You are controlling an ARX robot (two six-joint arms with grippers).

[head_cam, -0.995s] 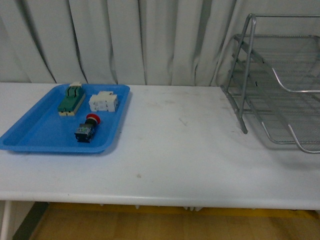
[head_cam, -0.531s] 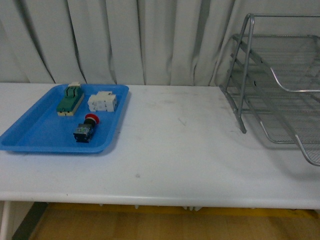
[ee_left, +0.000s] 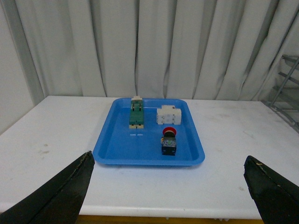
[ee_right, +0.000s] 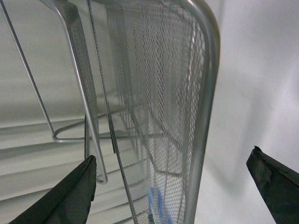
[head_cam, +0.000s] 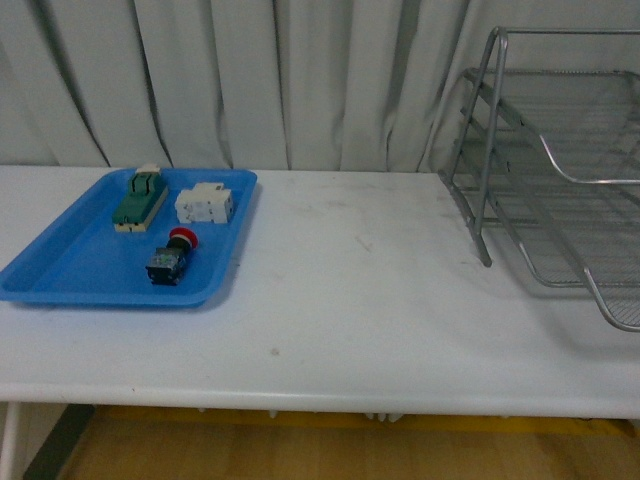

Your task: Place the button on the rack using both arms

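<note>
- The left jaws are standing wide open and gripping nothing. Their black fingertips [ee_left: 65,191] are showing only at the two lower corners of the left wrist frame. They are framing the button [ee_left: 168,141] from well back, which looks like lining up for an approach.
- The right jaws are also gaping wide and empty and are facing the mesh of the rack [ee_right: 201,93] close up. That arm is moving close by the rack.
- The button [head_cam: 170,258] is lying on its side in the blue tray [head_cam: 70,270], left of centre in the front frame. It is sitting apart from the green knife switch [head_cam: 139,198] and the white breaker [head_cam: 206,204], leaving room for fingers on either side.
- The rack [head_cam: 560,180] is standing at the right edge of the front frame, well apart from the tray. Bare bench [head_cam: 350,300] is lying between them, which is likely why one arm alone is not doing the job.
</note>
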